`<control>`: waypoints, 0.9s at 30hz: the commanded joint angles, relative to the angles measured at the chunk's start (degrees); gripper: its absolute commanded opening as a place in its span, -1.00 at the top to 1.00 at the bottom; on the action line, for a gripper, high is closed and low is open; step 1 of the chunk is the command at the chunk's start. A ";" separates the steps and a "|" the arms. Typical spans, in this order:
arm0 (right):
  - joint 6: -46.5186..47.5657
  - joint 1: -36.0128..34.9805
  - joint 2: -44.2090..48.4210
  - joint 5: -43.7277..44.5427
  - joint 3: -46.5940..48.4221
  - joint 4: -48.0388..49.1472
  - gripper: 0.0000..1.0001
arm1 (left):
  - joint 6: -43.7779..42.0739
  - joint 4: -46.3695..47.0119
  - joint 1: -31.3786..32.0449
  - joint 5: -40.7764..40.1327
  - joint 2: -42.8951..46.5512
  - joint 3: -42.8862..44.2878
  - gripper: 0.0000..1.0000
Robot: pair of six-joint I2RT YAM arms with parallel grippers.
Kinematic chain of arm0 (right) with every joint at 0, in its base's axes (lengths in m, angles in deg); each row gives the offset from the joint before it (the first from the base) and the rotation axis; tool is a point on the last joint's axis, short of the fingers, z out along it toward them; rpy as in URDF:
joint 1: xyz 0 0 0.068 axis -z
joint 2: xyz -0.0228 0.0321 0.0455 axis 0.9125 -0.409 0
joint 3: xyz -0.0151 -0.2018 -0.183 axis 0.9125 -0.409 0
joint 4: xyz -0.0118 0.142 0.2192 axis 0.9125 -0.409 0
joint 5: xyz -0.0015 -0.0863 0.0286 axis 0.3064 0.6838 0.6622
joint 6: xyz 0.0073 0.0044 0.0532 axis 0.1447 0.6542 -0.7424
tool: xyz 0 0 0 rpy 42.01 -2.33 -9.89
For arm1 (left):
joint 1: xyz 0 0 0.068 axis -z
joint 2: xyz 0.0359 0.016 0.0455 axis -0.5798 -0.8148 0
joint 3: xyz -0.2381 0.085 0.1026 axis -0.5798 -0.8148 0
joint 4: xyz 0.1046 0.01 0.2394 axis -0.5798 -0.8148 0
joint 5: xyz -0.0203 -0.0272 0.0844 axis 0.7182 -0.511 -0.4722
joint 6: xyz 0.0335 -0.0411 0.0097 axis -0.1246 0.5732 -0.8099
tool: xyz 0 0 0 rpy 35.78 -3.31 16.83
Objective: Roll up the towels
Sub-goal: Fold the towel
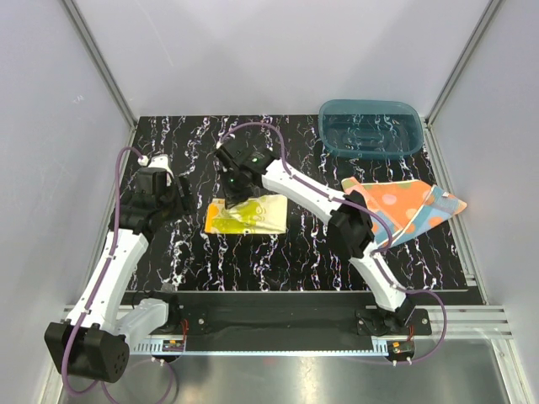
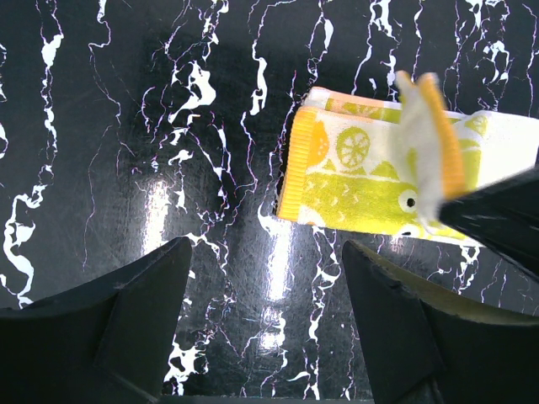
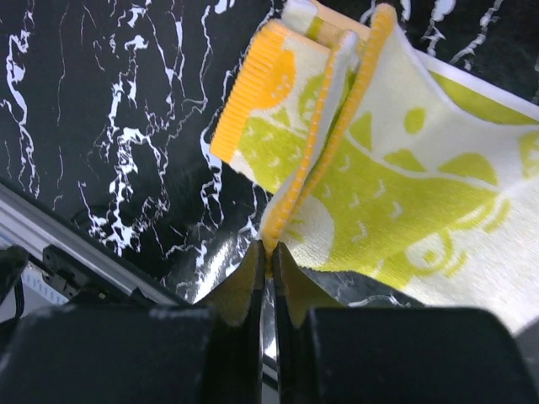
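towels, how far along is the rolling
Done: nothing looks rolled yet; the yellow towel is only folded over. In hand: the right pincer is shut on its orange-trimmed edge, holding that edge raised, while the left pincer hangs open beside it, holding nothing. Left: that whole roll, then the orange dotted towel, lying spread out and untouched.

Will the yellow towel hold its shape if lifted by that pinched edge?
Probably floppy: the yellow towel bends limply into the right gripper. Likely light: a fingertip pinch raises its edge. The glossy table may let it slide.
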 commanded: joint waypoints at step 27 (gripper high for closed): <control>-3.50 3.21 19.61 -10.33 -28.25 23.88 -0.99 | 1.51 0.76 0.16 -0.41 -6.37 2.40 -0.39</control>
